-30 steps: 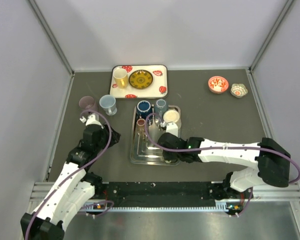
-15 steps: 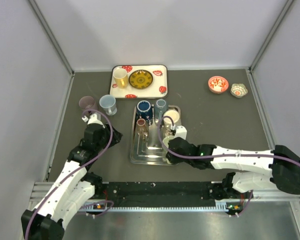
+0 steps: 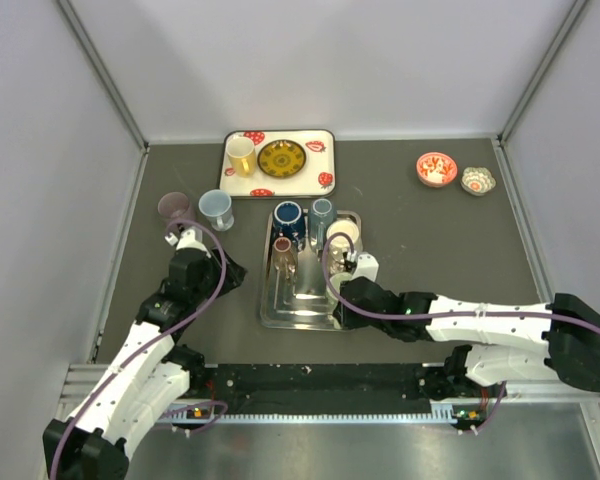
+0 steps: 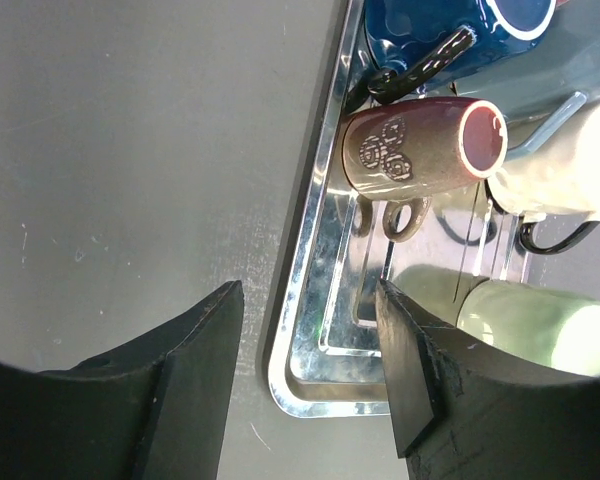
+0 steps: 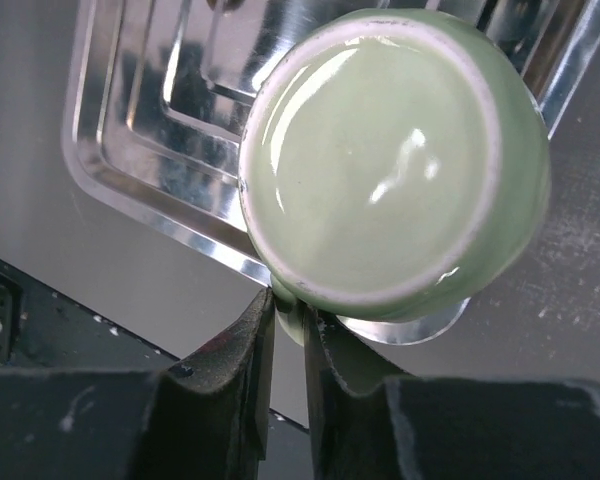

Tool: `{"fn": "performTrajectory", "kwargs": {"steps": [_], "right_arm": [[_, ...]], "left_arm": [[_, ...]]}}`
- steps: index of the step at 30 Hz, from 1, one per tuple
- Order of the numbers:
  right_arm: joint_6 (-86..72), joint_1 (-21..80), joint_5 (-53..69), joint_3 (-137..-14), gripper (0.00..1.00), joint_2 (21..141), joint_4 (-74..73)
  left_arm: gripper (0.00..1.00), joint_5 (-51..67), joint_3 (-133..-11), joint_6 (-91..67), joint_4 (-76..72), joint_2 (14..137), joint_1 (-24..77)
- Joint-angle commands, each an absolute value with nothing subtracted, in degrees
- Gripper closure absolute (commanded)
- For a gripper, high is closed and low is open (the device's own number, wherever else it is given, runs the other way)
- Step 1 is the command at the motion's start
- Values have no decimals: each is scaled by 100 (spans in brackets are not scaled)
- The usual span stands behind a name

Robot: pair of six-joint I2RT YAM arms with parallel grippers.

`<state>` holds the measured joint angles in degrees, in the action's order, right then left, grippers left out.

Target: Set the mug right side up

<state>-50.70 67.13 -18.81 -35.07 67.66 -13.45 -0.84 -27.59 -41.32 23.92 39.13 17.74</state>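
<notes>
Two grippers in view. Right gripper (image 5: 288, 312) clamped on the handle of the pale green mug (image 5: 390, 165), glazed base toward the wrist camera, at the near right corner of the steel tray (image 5: 130, 130); contact with tray unclear. Left gripper (image 4: 308, 295) spread, gripping nothing, hovering over the dark table (image 4: 130, 150) beside the tray's left rim. Farther along: maroon mug (image 4: 420, 150), dark blue mug (image 4: 450, 30).

Two trays, metal tray (image 3: 275, 305), strawberry tray (image 3: 305, 172) at the far edge, six mugs, navy mug (image 3: 288, 216), grey-blue mug (image 3: 322, 210), cream mug (image 3: 343, 234), maroon mug (image 3: 283, 248), green mug (image 5: 380, 150), yellow mug (image 3: 241, 154), two cups, purple cup (image 3: 174, 207), pale blue cup (image 3: 216, 209), one plate (image 3: 280, 158), two bowls, red bowl (image 3: 436, 168), white bowl (image 3: 477, 180).
</notes>
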Motion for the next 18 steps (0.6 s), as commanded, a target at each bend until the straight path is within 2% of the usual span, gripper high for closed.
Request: {"fn": "performTrajectory", "kwargs": {"steps": [1, 13, 14, 16, 18], "right_arm": [[-5133, 6732, -1916, -3718, 81, 6803, -1740], [-5001, 6908, -2048, -4113, 56, 6610, -2425], [-4984, 6987, -2057, -4244, 55, 6557, -2652], [-4957, 7049, -2065, -4376, 52, 6338, -2890], [-4931, 7119, -2109, -4578, 51, 6162, -3286]], "left_arm": [[38, -35, -2707, -4122, 2144, 3867, 1784], [21, 641, -2760, -3341, 2074, 3683, 1784], [19, 694, -2777, -3262, 2100, 3657, 1784], [3, 843, -2812, -3173, 2180, 3586, 1793], [1, 957, -2813, -3251, 2154, 3586, 1819]]}}
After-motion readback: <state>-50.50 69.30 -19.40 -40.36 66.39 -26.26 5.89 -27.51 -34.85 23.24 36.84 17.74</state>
